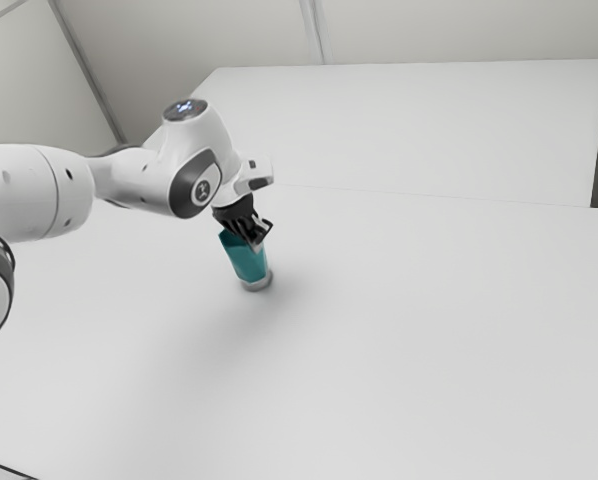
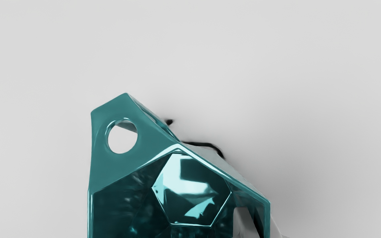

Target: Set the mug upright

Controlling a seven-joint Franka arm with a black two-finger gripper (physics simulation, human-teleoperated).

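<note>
Teal mug held in view at a tilt, base down, with the fingers at its rim

At the near left corner of the exterior view, a thin dark edge [image 1: 9,468] is seen beside the pale bench [image 1: 379,380]. Farther back, left of the middle, the teal mug [image 1: 247,260] is found at the bench with its grey base [image 1: 257,284] lowest. It is not fully upright – its upper end is leaned toward the exterior view's left. Whether the base is touching the bench cannot be told.

At the mug's upper end, the black fingers [image 1: 256,237] are placed, pointed down. How far they are opened cannot be told, nor whether the mug is gripped. In the wrist view, the mug's open top is turned toward the camera, and its angular rim [image 2: 177,147], six-sided floor [image 2: 193,190] and handle [image 2: 124,105] with a round hole are shown. A grey piece [image 2: 245,224] is seen inside the opening, beside the wall.

The white arm [image 1: 129,178] is extended in from the left, above the bench. Farther off, a thin line is seen across the white surface – and beyond it a pale panel [image 1: 409,125] is backed by a light wall [image 1: 459,30].
</note>
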